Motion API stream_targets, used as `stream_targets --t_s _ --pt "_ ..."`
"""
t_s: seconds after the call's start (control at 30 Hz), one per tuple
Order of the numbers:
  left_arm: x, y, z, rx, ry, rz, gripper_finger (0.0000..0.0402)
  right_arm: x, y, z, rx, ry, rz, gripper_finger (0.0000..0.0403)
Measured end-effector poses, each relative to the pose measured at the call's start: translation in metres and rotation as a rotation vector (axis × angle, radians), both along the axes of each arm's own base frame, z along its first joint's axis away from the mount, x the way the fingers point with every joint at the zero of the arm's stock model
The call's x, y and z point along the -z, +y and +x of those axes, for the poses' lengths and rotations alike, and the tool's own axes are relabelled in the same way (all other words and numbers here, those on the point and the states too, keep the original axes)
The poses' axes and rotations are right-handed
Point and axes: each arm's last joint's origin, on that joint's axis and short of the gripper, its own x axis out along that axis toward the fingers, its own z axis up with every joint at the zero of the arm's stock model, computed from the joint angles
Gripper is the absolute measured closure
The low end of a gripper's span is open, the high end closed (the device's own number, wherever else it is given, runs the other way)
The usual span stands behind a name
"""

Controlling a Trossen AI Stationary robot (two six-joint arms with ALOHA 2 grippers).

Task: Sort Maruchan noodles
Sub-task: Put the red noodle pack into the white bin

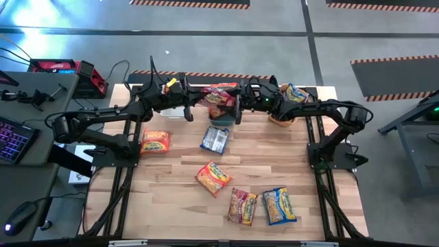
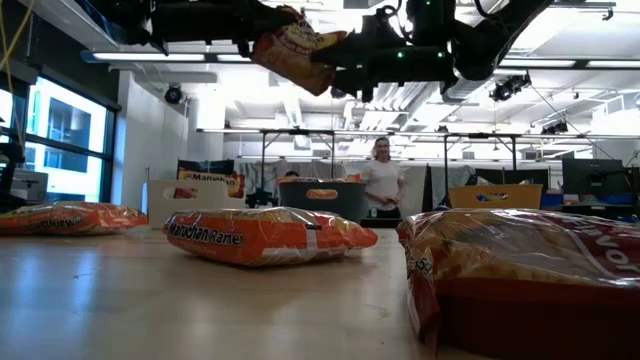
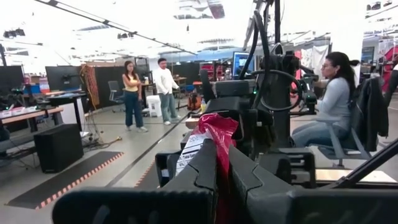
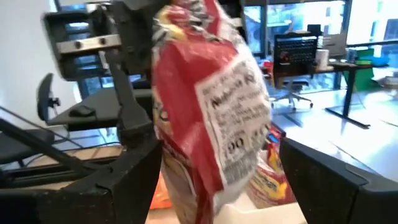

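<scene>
Loose packets (image 1: 213,177) lie near me on the table (image 1: 171,206). Farther back, over the bins, my left gripper (image 3: 222,163) pinches the red packet (image 1: 221,92) by its edge; my right gripper (image 4: 217,180) stands wide around it. Light, crinkly, slippery I'd say: grip the seam, not the middle.

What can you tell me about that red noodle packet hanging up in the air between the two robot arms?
The red noodle packet is a crinkly plastic ramen pack, red with a white panel of black print on its back. It hangs in the air above the far middle of the table, over the bins. The left gripper is shut on one end of it, its fingers pinching the plastic. The right gripper stands open around the other end, one finger on each side of the pack.
</scene>
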Motion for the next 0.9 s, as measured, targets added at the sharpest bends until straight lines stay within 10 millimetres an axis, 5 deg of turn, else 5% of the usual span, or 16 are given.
stream_targets --t_s 0.23,0.63,0.9 --pt "0.0001 0.0003 -0.0001 -0.008 0.000 -0.002 0.0401 -0.0003 0.0044 0.0016 -0.016 0.001 -0.046 0.0131" --pt "0.0003 0.0006 -0.0001 -0.013 0.003 0.000 0.0400 -0.0003 0.0046 0.0018 0.002 0.003 -0.078 0.0302" --pt "0.0089 0.0007 -0.0013 -0.022 0.111 -0.026 0.0350 0.0012 0.0034 -0.0009 0.008 0.056 -0.083 0.0372"
